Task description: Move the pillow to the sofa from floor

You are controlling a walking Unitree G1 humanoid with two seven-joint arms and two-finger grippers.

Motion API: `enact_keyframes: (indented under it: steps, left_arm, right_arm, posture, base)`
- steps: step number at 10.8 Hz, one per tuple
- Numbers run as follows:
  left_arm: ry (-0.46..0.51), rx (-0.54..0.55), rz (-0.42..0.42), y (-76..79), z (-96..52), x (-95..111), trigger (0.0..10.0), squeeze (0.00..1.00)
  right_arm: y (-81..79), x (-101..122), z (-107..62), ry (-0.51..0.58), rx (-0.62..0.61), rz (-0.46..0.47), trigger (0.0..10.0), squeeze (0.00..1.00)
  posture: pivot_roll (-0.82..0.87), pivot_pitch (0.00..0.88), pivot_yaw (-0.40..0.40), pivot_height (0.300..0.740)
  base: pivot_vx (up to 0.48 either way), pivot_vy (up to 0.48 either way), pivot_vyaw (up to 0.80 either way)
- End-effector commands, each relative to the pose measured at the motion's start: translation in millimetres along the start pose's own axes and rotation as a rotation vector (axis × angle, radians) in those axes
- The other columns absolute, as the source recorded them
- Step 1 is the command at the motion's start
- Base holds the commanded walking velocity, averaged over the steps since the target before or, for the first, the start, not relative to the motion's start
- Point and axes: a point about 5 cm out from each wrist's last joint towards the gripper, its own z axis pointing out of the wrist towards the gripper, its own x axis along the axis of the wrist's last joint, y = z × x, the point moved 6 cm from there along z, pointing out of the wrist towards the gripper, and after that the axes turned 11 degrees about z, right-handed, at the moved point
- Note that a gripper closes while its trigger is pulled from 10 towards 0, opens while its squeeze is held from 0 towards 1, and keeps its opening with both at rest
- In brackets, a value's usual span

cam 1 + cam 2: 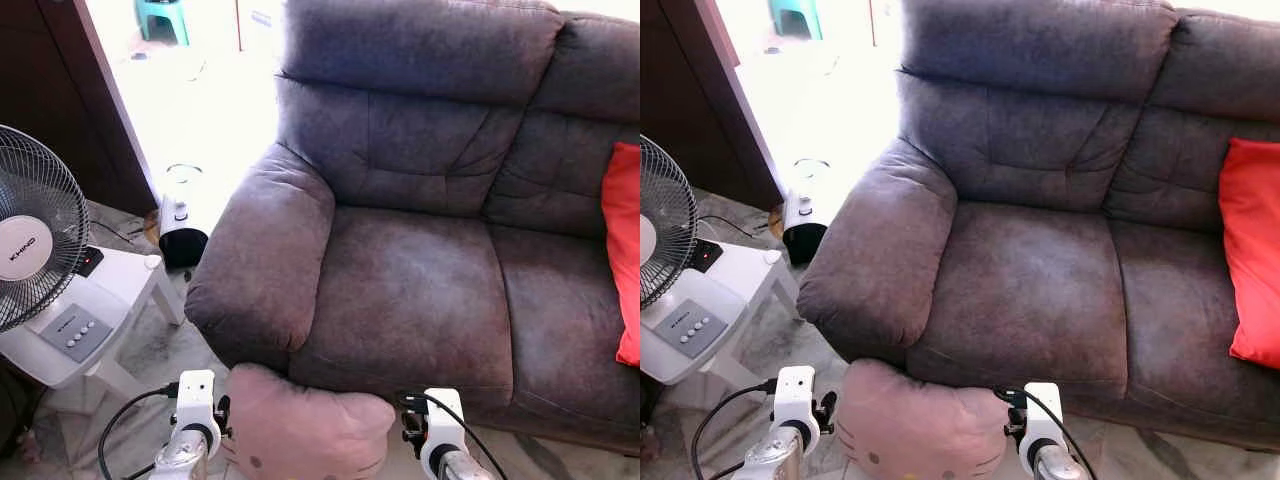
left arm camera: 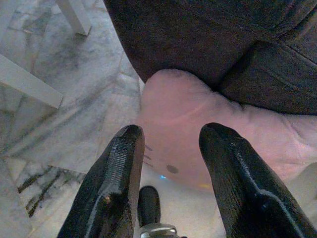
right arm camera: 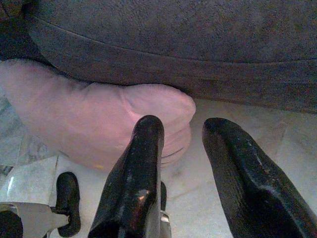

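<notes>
A pink pillow (image 1: 310, 425) with a cat face lies against the front of the grey sofa (image 1: 420, 300), below the left seat cushion. My left arm (image 1: 195, 410) is at the pillow's left end and my right arm (image 1: 440, 425) at its right end. The left gripper (image 2: 172, 130) is open, with the pillow (image 2: 198, 119) just past its fingertips. The right gripper (image 3: 183, 123) is also open, and one finger (image 3: 143, 148) is above the pillow's corner (image 3: 99, 124). The pillow touches the floor.
A red cushion (image 1: 625, 250) leans on the sofa's right seat. A standing fan (image 1: 30, 240) and a white stool (image 1: 110, 300) are close on my left. A small white and black appliance (image 1: 182, 225) stands on the marble floor (image 2: 59, 64) by the sofa's armrest (image 1: 265, 250).
</notes>
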Motion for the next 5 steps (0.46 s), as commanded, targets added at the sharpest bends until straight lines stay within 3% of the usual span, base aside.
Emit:
enact_keyframes:
  steps: [1, 5]
  left_arm:
    - [-0.020, 0.004, -0.014, 0.2, -2.4, -8.5, 10.0, 0.00]
    - [-0.042, 0.000, -0.009, 0.8, -3.9, -14.6, 10.0, 0.00]
  right_arm:
    - [2.6, -4.3, -0.9, -0.017, -0.007, 0.000, 10.0, 0.00]
    - [4.2, -4.8, -1.2, -0.021, -0.010, -0.006, 10.0, 0.00]
  posture:
    - [0.09, 0.091, -0.082, 0.740]
    - [0.09, 0.102, -0.085, 0.740]
  base:
    - [0.000, 0.000, 0.00]
    - [0.000, 0.000, 0.00]
